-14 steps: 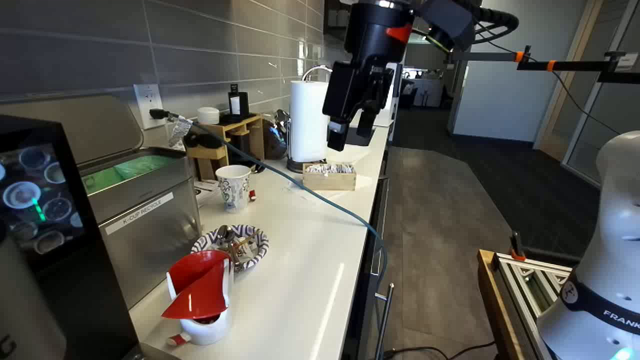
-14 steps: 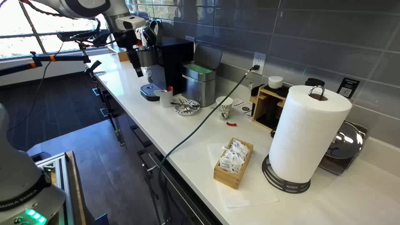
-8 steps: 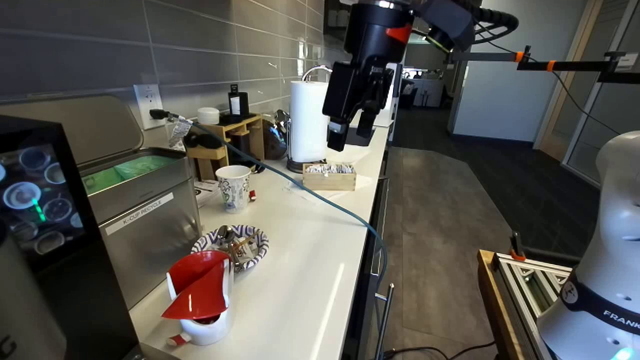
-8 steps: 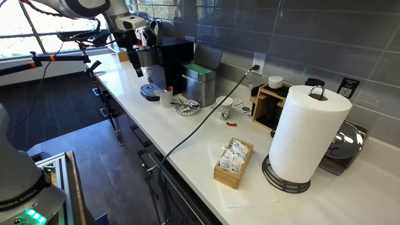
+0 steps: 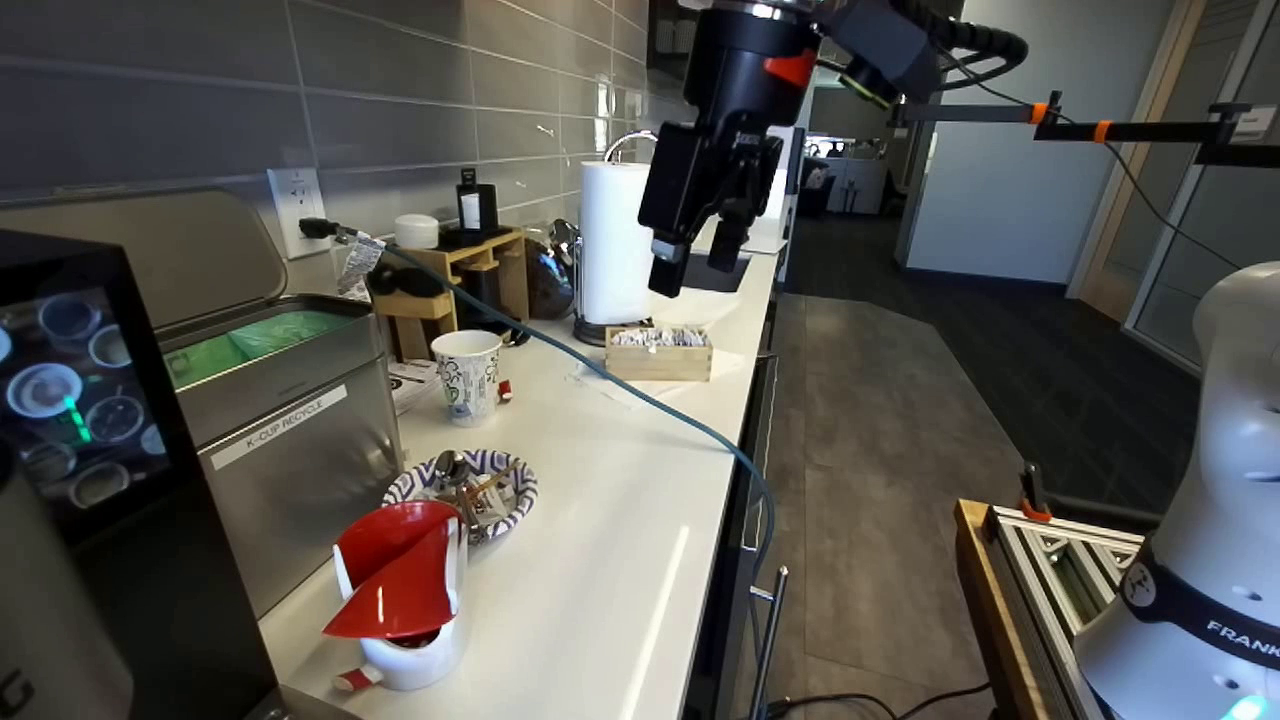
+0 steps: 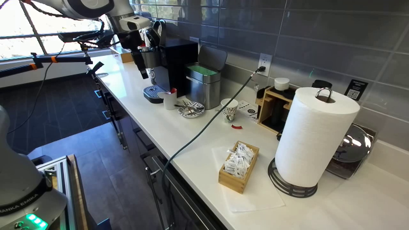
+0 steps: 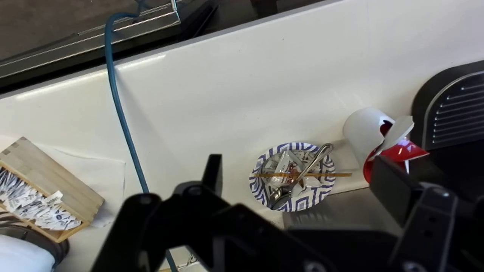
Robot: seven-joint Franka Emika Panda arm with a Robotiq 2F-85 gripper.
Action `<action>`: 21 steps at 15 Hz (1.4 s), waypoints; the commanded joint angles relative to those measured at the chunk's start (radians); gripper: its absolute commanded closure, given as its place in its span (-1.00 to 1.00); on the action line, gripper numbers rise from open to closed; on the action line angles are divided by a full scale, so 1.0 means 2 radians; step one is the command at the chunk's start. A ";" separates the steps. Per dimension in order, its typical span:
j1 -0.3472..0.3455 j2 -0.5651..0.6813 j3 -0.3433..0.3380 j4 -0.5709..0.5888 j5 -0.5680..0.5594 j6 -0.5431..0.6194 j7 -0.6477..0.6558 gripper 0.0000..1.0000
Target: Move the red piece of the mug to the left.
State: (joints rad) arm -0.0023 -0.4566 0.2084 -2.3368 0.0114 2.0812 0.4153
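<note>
The red piece [image 5: 405,575] is bright red, glossy and angular, with a white rounded mug part [image 5: 415,655] beneath it. It stands on the counter by the coffee machine. In an exterior view only a little red [image 6: 173,90] shows above the white body. In the wrist view the red piece [image 7: 406,151] is at the right, partly hidden behind a finger. My gripper [image 5: 697,265] is high above the counter, apart from everything; it also shows edge-on in an exterior view [image 6: 143,74]. In the wrist view the gripper [image 7: 302,177] has its fingers wide apart with nothing held.
A patterned bowl [image 5: 515,505] with spoons and packets stands beside the mug. A steel bin [image 6: 203,91] and coffee machine [image 6: 180,60] stand behind. A paper cup [image 6: 229,111], small red shard [image 6: 236,127], packet box [image 6: 238,179] and towel roll [image 6: 314,140] stand farther along. A cable [image 6: 204,127] crosses the counter.
My gripper has shifted slightly, a little left in an exterior view and a little right in an exterior view from another place. The objects on the counter have not moved.
</note>
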 commanded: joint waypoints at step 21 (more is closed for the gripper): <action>-0.076 0.065 -0.139 0.030 0.011 0.046 -0.025 -1.00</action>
State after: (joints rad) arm -0.1494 -0.3275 -0.0742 -2.2787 0.0309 2.1774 0.3678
